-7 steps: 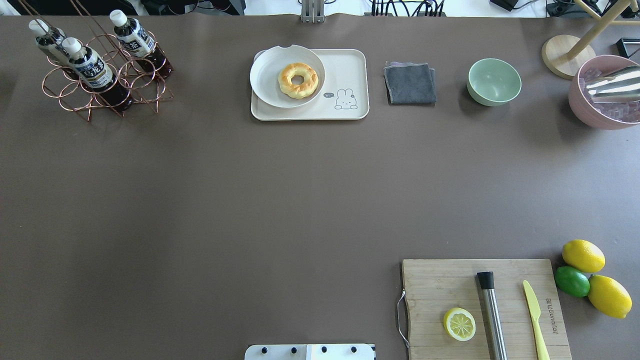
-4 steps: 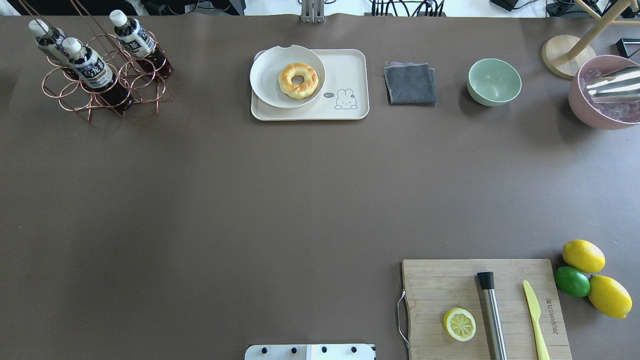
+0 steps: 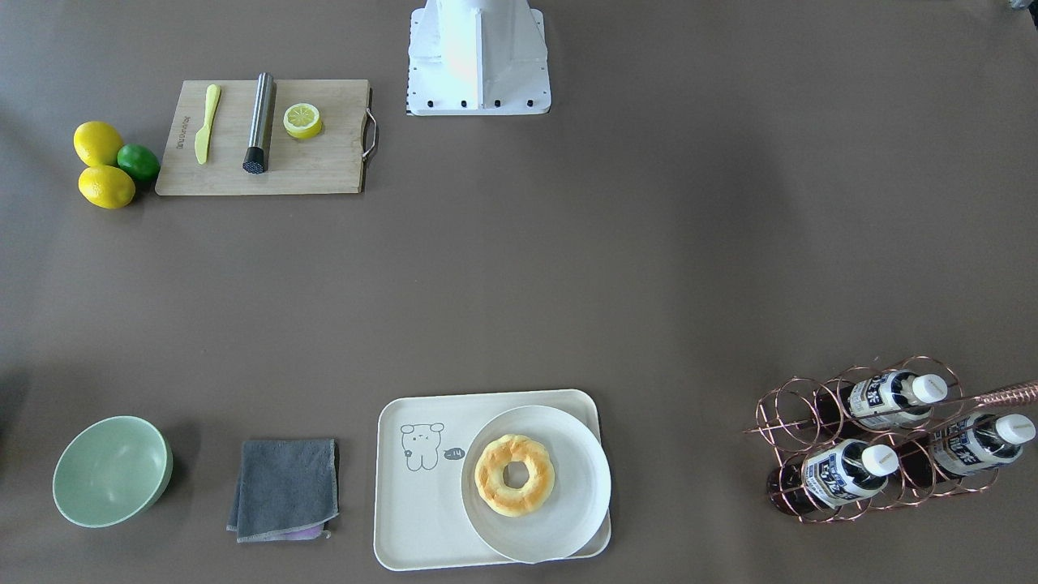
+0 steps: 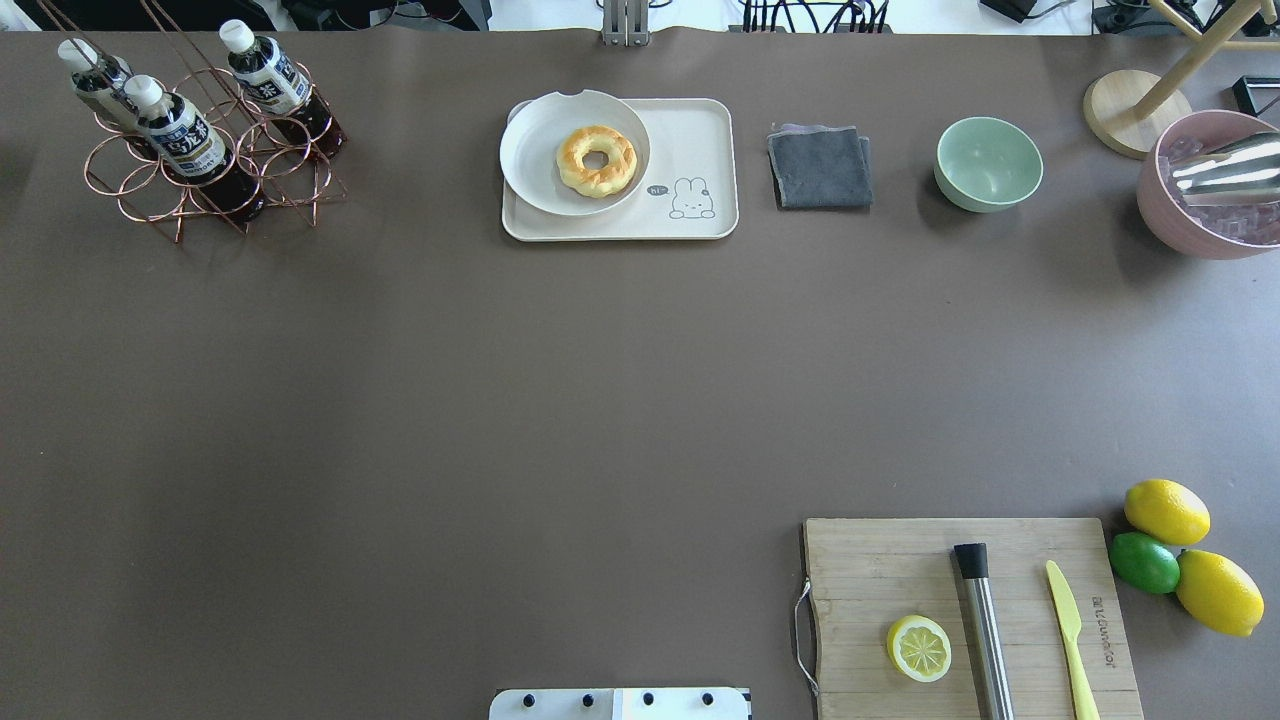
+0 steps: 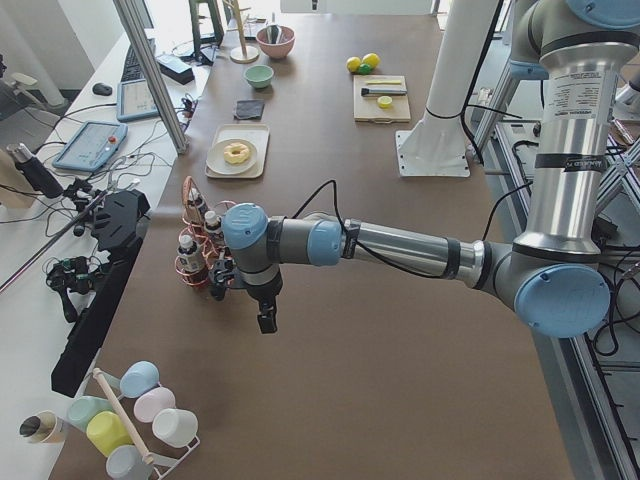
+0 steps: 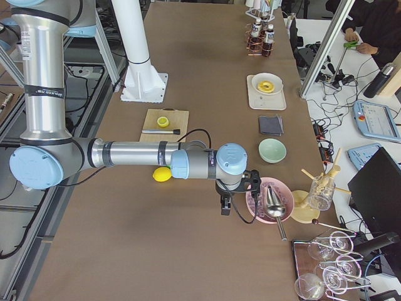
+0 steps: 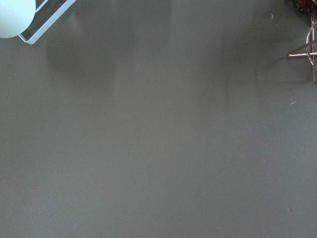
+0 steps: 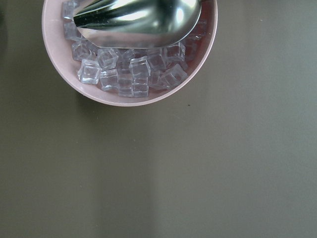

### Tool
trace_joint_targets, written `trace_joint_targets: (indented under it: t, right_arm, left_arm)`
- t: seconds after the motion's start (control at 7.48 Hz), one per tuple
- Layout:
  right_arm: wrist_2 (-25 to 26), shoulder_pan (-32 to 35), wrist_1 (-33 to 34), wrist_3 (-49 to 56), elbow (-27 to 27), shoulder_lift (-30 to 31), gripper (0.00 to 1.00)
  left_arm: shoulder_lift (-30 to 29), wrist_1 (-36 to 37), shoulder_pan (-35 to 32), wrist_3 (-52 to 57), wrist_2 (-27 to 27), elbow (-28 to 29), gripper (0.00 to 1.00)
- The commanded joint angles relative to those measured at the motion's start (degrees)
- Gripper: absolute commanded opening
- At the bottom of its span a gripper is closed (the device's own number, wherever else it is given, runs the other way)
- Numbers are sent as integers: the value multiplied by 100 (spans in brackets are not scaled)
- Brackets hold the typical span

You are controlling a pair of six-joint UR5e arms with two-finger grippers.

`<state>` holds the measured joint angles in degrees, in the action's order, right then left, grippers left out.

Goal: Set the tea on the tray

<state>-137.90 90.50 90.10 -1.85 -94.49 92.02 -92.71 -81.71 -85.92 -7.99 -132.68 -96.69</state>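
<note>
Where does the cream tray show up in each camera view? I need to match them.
Front-facing: tray at bottom centre.
Overhead: tray at top centre.
Exterior left: tray at upper left.
Exterior right: tray at upper right.
Left wrist: not in view.
Right wrist: not in view.
Shared landmark: the white plate with the doughnut on the tray.

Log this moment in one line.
tea: all three in rack | tray: holds plate, donut | left gripper: near rack, state unclear | right gripper: near ice bowl, state unclear

L arm (image 5: 400, 245) stretched out low, wrist pointing down; R arm (image 6: 131, 153) likewise; jaws' state unclear, both.
</note>
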Motion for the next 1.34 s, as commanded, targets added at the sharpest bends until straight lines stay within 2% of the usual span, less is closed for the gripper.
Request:
trace_joint_targets:
  t: [0.0,0.67,1.07,1.2]
  right_arm:
    - [52,-14,16,0,35,-43,100]
    - [43,-14,25,0,44,-35,100]
    - [35,-14,-1,0,44,-26,100]
    - [35,-14,-1,0,44,-17,100]
  left_arm:
    - [-1,14,-3,-1,-3,-17,98]
    - [-10,15,-3,-1,-12,-34,98]
    - [-88,-3,5,-10,-12,-420,98]
    - [-289,-12,5,-10,-12,-430,98]
